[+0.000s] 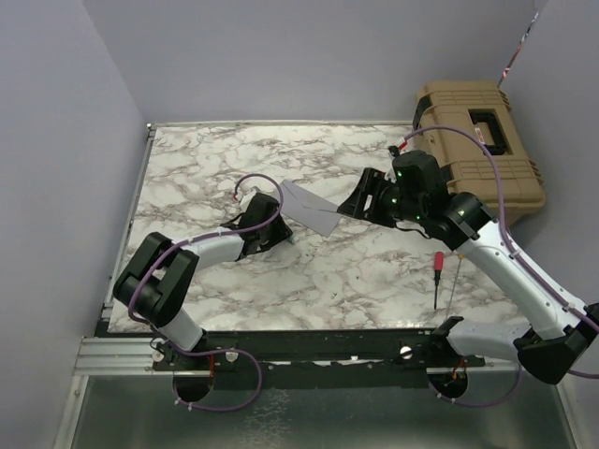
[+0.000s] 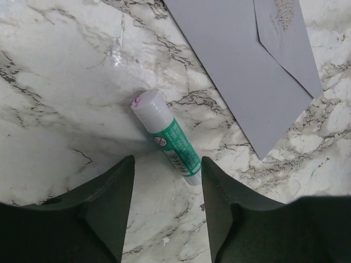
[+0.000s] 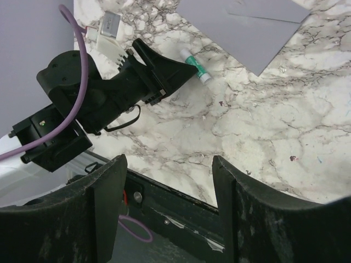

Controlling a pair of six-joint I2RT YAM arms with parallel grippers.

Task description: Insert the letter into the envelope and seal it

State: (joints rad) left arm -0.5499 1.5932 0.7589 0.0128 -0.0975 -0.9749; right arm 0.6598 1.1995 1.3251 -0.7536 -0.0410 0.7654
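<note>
The grey-lavender envelope (image 1: 309, 208) lies flat on the marble table, its pointed flap (image 2: 288, 46) folded down on its body; it also shows in the right wrist view (image 3: 247, 24). The tan letter is not in view. A glue stick (image 2: 167, 137) with a white cap and green label lies on the marble just beyond my left gripper (image 2: 167, 164), which is open and empty, low over the table; the stick's base end is close to the right fingertip. My right gripper (image 3: 167, 164) is open and empty, raised beside the envelope's right end (image 1: 348, 208).
A tan toolbox (image 1: 482, 140) stands at the back right. A red-handled screwdriver (image 1: 437, 271) lies on the marble near the right arm. Lavender walls close in the left and back sides. The table's front rail (image 3: 181, 211) shows under the right gripper.
</note>
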